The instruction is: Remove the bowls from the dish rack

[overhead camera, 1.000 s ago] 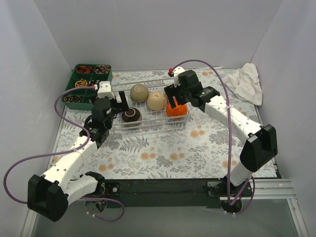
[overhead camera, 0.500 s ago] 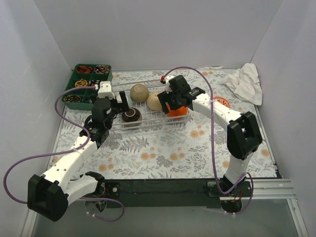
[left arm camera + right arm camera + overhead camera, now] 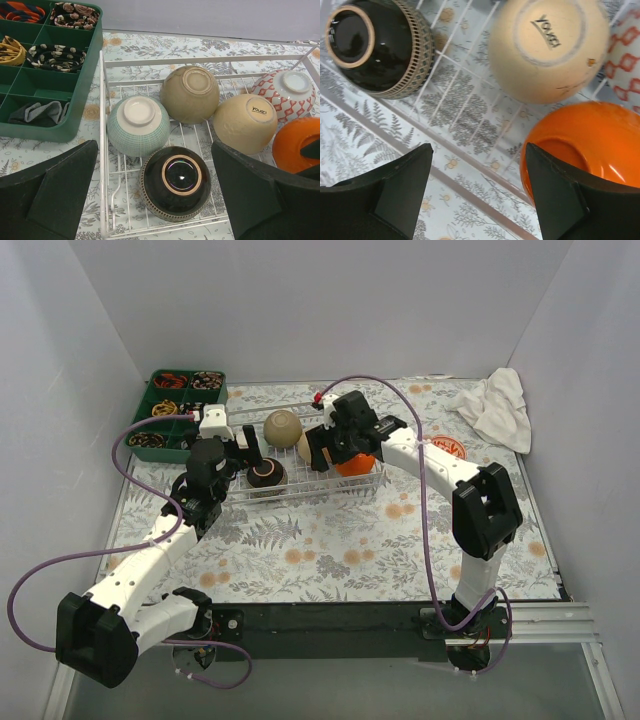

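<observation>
The white wire dish rack holds several bowls, most upside down. The left wrist view shows pale green, olive-tan, cream, red-patterned white, orange and dark brown bowls. My left gripper hangs open above the dark brown bowl, holding nothing. My right gripper is open over the rack's front rail. One of its fingers is at the rim of the tilted orange bowl, the other over the tablecloth. It partly hides the cream bowl.
A green compartment tray of small items stands just left of the rack. A crumpled white cloth lies at the back right, with a small red-and-white round thing on the table near it. Walls close in on both sides.
My right arm has swung left along the rack, its gripper going from above the orange bowl to that bowl's left side. The left arm has not moved.
</observation>
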